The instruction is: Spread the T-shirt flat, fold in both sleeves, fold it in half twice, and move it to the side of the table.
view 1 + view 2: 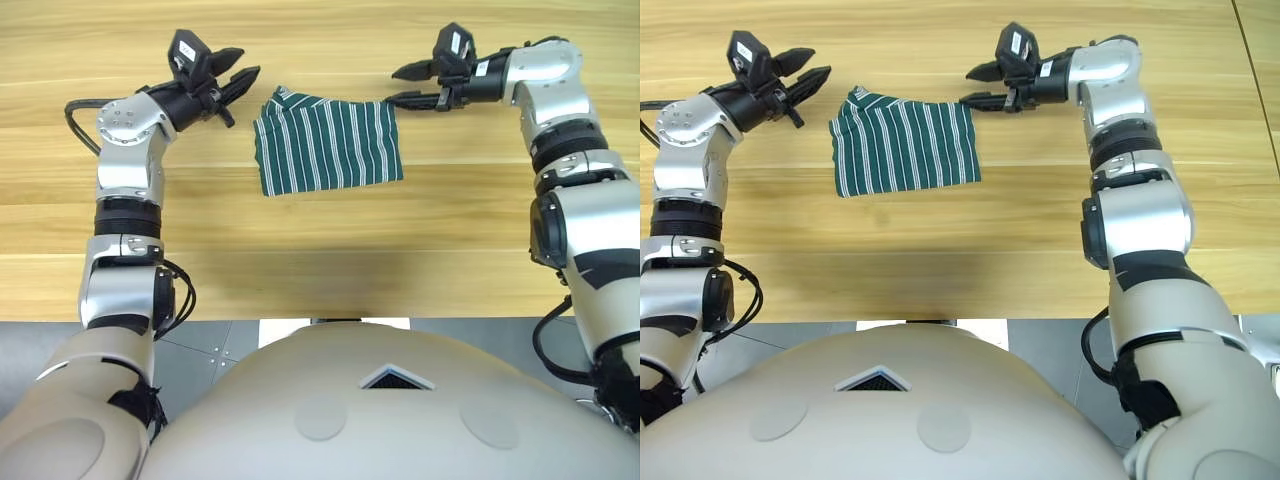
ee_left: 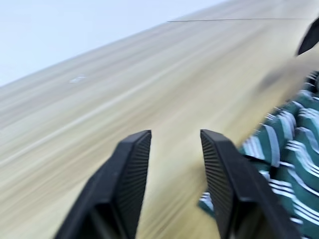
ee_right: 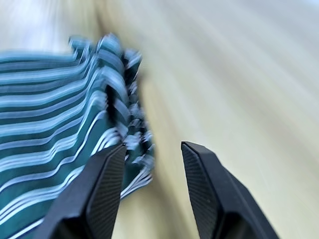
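The T-shirt, dark green with white stripes, lies folded into a small rectangle on the wooden table, toward its far side. My left gripper hovers open just off the shirt's far left corner, nothing between its fingers. My right gripper stands open at the shirt's far right corner, its lower finger level with the cloth edge. The right wrist view shows the folded edge beside one finger, not pinched. In the left wrist view the shirt lies beside my open fingers.
Bare wood surrounds the shirt on every side. The table's near edge runs above a grey floor. A seam in the tabletop shows at the far right.
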`<state>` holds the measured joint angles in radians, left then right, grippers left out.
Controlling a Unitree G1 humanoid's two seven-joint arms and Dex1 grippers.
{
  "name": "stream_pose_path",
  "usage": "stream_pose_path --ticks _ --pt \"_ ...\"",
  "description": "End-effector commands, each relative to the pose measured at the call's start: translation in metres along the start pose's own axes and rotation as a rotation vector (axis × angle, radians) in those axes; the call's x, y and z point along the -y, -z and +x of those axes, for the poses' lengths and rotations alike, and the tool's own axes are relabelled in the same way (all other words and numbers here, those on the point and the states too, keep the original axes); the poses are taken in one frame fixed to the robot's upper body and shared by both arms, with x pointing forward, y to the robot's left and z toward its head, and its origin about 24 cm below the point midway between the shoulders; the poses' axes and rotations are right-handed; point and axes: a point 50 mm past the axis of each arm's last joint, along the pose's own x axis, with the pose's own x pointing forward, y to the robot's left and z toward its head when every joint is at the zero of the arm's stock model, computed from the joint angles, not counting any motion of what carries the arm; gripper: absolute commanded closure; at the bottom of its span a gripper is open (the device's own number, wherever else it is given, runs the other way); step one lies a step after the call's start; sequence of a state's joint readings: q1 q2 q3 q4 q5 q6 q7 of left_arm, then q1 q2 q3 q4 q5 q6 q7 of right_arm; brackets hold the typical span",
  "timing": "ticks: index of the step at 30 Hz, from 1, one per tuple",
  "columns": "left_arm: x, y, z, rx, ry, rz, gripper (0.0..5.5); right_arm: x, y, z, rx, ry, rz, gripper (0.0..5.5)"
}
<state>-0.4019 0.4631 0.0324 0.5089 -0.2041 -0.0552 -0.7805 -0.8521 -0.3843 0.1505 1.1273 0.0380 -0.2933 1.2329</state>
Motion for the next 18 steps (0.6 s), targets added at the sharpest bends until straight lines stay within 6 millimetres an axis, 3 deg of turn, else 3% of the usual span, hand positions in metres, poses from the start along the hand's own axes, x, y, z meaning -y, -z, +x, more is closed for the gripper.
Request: stream_pose_path --ticks 1,4,7,10,15,18 --pt "0.005 0.010 -0.024 0.048 -0.178 -0.033 3.59 -0.014 0.008 -0.012 0.094 -0.003 -0.070 3.43" --pt "0.036 -0.005 -0.044 0.171 -0.287 -0.043 3.59 -0.035 0.006 -0.016 0.200 -0.053 -0.118 3.43" --pt "0.071 -0.019 -0.064 0.282 -0.451 -0.154 3.56 -0.058 -0.007 -0.012 0.289 -0.122 -0.137 3.95" --pt "0.097 -0.021 -0.076 0.303 -0.614 -0.320 3.56 -0.076 -0.013 0.014 0.275 -0.193 -0.156 4.59" --pt "0.118 -0.043 -0.085 0.335 -0.677 -0.303 3.56 -0.082 -0.012 0.048 0.209 -0.207 -0.162 5.47" --pt "0.130 -0.042 -0.085 0.335 -0.661 -0.332 3.56 -0.080 -0.005 0.067 0.122 -0.193 -0.183 5.47"
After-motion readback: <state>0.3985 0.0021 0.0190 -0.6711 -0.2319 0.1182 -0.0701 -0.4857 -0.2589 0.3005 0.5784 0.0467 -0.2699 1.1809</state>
